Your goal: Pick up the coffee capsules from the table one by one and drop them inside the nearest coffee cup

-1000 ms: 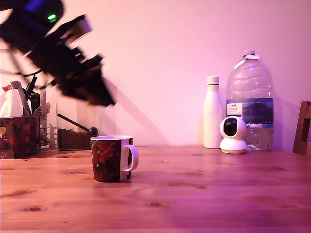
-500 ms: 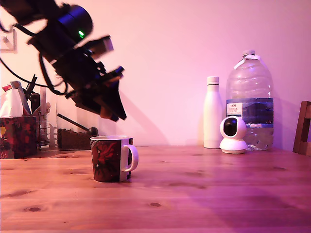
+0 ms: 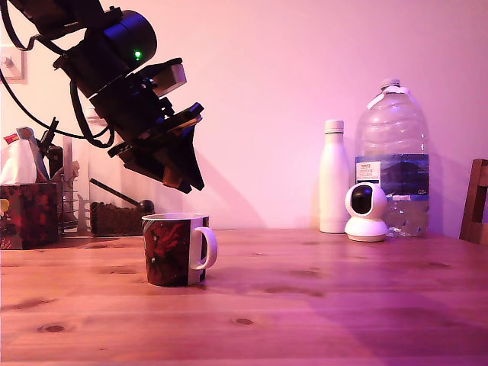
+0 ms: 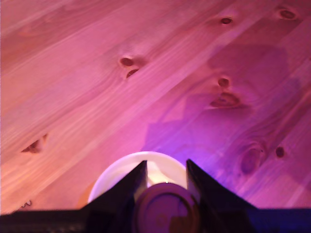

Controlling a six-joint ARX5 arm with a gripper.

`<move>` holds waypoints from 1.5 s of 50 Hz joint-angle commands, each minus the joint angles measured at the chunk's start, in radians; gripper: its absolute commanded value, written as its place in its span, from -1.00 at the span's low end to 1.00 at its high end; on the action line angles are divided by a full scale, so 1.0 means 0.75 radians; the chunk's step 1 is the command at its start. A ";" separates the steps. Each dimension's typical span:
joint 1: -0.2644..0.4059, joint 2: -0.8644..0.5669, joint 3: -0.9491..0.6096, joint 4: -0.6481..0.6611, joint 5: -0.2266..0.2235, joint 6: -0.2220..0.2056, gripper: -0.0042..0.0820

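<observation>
Purple capsule (image 4: 165,208) partly hiding cup (image 4: 127,171)

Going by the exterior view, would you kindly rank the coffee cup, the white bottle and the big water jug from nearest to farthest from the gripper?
1. The coffee cup, just below the gripper.
2. The white bottle, off toward the exterior view's right by the wall.
3. The water jug, further right again, behind the small white camera.

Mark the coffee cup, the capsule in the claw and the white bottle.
coffee cup (image 3: 169,250): exterior view, on its printed side wall.
capsule (image 4: 164,209): wrist view, on its round face between the claw's fingers.
white bottle (image 3: 333,183): exterior view, mid-body.
</observation>
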 commanded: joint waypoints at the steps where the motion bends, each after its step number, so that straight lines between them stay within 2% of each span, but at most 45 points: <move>1: -0.007 0.030 -0.004 0.008 0.003 -0.004 -0.48; 17: -0.007 0.030 -0.004 0.010 0.001 -0.004 -0.48; 21: -0.007 0.030 -0.004 0.017 -0.009 -0.004 -0.42; 24: -0.007 0.030 -0.004 0.025 -0.016 -0.004 -0.23; 29: -0.007 0.030 -0.004 0.045 -0.033 -0.004 0.40; 31: -0.007 0.030 -0.004 0.051 -0.052 -0.004 0.59; 33: -0.007 0.030 -0.004 0.054 -0.064 -0.004 0.68; 38: -0.007 0.030 -0.004 0.054 -0.068 -0.002 0.68; 43: -0.007 0.030 -0.004 0.060 -0.066 0.001 0.57; 48: -0.007 0.030 -0.004 0.062 -0.066 0.009 0.34; 55: -0.007 0.027 -0.004 0.066 -0.044 0.042 -0.18; 60: -0.007 0.027 -0.004 0.082 -0.031 0.049 -0.73; 63: -0.007 0.027 -0.004 0.094 -0.016 0.069 -0.98; 75: -0.007 0.008 -0.005 0.153 -0.012 0.075 -0.95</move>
